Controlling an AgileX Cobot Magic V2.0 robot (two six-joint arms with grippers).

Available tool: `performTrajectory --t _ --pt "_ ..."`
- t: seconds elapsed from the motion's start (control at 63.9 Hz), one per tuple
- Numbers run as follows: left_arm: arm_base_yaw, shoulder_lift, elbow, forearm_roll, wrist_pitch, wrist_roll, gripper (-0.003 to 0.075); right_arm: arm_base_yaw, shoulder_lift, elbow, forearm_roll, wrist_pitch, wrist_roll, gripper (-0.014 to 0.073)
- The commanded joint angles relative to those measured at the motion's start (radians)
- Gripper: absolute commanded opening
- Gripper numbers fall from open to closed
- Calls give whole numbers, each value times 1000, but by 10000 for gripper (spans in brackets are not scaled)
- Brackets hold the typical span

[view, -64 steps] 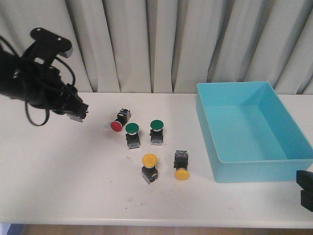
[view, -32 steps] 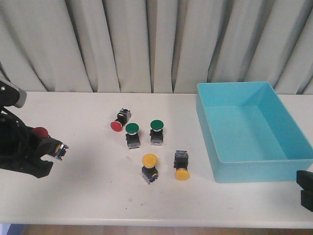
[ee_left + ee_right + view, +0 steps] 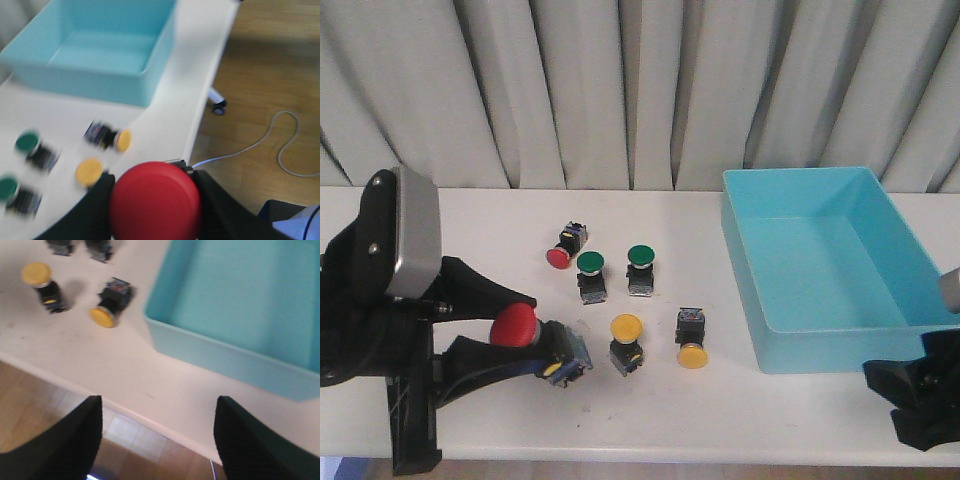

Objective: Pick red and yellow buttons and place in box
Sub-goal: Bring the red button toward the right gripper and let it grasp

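The left gripper (image 3: 525, 345) is closed on a red button (image 3: 514, 325), fingers on either side of its black body with the domed cap up, near the front edge of the bench towards the left corner. The box (image 3: 775, 330) sits at the right end, well apart from it, and looks empty. Carrying the button there well means crossing above the loose buttons in the middle of the bench (two green, two yellow and another red one) high enough not to knock them, clearing the box's near wall, and releasing only once the button is over the floor of the box. The left wrist view is blurred, so a slower carry would likely help the grip hold. The right gripper (image 3: 157, 432) hangs over the front edge by the right corner, fingers wide apart and holding nothing.
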Motion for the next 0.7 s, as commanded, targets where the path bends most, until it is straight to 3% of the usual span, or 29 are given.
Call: performTrajectory --t 0.0,0.125,0.391,0.688 --pt "-4 10 -24 -189 86 259 209 0 53 -72 191 44 -273 482" --pt "-4 48 -24 -290 169 417 209 50 137 -100 350 81 -470 481" --pt "-4 106 -24 -367 228 535 209 364 296 -194 249 33 -570 478" --pt "-4 113 -24 -382 270 541 209 609 413 -305 314 -121 -741 478"
